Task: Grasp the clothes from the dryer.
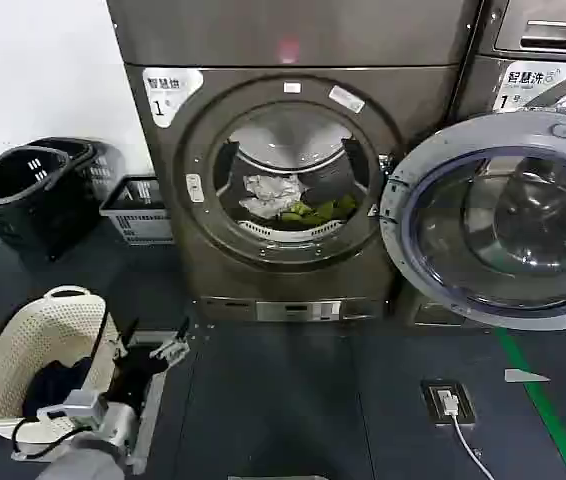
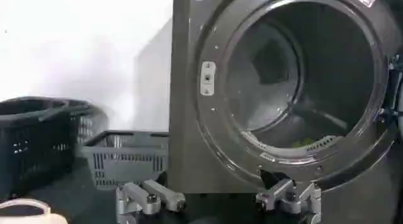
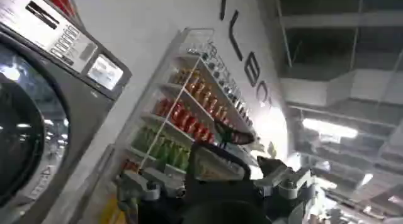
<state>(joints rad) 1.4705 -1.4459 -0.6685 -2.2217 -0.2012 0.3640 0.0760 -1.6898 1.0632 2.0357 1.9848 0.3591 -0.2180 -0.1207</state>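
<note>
While dryer gapes, dark floor holds baskets.

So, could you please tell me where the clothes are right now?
In the head view the clothes lie at the bottom of the dryer drum, behind the open porthole, left of the swung-open door.

The dryer drum holds the clothes, white beside yellow-green.

The dryer's top is cut off by the head view's upper edge. The drum's lower lip hides part of the clothes. The open door runs off the right edge.
</note>
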